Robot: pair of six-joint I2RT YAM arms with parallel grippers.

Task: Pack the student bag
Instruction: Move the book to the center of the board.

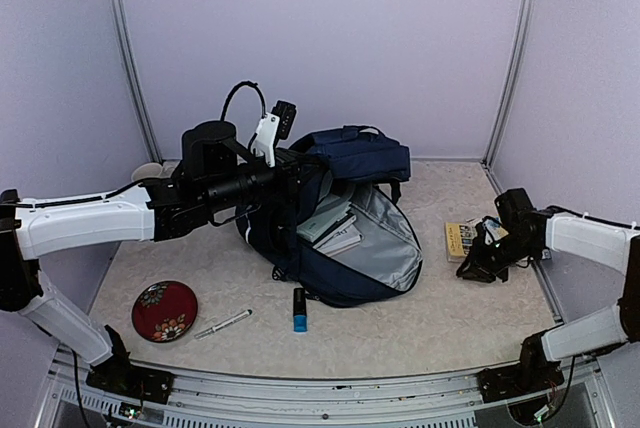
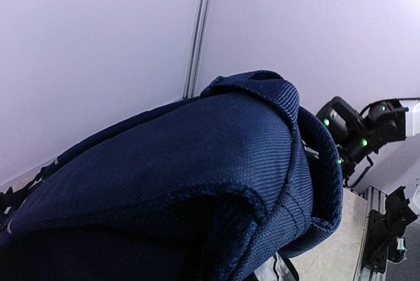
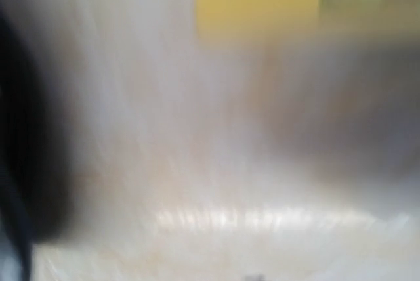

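Left tool (image 1: 308, 181) on student bag (image 1: 362, 158) rim

The student bag (image 1: 385, 243) is a large navy-blue fabric backpack with dark straps. It lies on its back in the middle of the workspace. The main compartment is unzipped and spread wide, its opening facing up and toward the near right. Pale grey lining is exposed across the opened flap. The far portion is bunched and raised. In the left wrist view the student bag (image 2: 184, 163) fills the lower frame with ribbed navy weave and a folded edge.
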